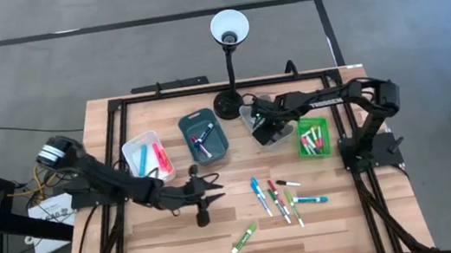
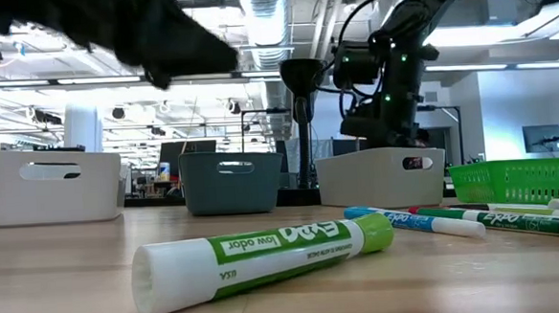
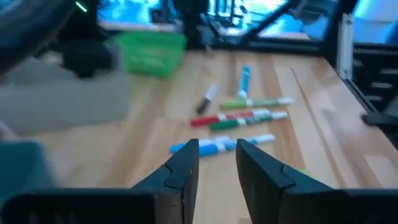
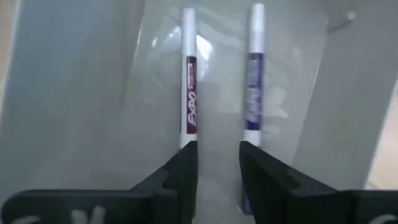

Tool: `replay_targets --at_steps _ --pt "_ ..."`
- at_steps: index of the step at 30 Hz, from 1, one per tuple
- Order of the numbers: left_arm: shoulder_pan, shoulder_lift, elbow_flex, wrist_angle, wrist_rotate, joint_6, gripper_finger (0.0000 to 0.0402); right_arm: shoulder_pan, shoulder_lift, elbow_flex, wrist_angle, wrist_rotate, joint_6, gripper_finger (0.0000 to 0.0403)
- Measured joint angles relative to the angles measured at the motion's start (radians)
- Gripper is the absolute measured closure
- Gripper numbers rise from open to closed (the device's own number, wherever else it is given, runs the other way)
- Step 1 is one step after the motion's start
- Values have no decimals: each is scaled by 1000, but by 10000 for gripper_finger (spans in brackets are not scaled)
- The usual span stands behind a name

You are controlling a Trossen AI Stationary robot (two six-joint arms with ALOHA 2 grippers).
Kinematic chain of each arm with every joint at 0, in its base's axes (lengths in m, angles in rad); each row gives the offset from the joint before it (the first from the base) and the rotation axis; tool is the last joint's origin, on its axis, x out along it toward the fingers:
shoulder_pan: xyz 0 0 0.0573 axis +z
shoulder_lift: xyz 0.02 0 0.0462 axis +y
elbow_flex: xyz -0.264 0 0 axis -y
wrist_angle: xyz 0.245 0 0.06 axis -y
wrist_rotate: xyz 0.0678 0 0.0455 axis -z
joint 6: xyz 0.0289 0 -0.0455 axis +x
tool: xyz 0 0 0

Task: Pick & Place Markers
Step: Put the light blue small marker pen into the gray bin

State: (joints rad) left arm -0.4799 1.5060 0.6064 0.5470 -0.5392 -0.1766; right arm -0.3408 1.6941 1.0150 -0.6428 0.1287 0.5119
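Eight markers lie loose on the wood: a cluster of seven (image 1: 283, 196) right of centre, and one fat green-labelled marker (image 1: 244, 238) apart, nearer the front edge. The rest are sorted into four bins: white bin (image 1: 136, 147), teal bin (image 1: 219, 145), clear bin (image 1: 275, 140), green basket (image 1: 311, 155). The left gripper (image 1: 209, 190) hovers beside the cluster, fingers parted narrowly and empty, so I'd call this an approach; next it needs to drop over one marker and close. The right gripper (image 4: 214, 158) hangs over the clear bin, slightly open, empty, above two markers, one red-labelled (image 4: 188, 81) and one blue-labelled (image 4: 254, 74).
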Motion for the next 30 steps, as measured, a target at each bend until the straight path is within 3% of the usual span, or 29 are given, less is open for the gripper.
replay_targets --at_steps 5,11,21,30 --pt "-13 -214 0 -129 -137 24 298 1 -31 47 -80 0 -65 275" --pt "2 -366 -3 -236 -142 23 298 28 -62 149 -158 1 -76 260" --pt "3 -410 -39 -233 -142 23 298 166 -102 188 -200 -93 -55 260" --pt "3 -422 -38 -220 -141 22 298 362 -106 188 -204 -103 153 271"
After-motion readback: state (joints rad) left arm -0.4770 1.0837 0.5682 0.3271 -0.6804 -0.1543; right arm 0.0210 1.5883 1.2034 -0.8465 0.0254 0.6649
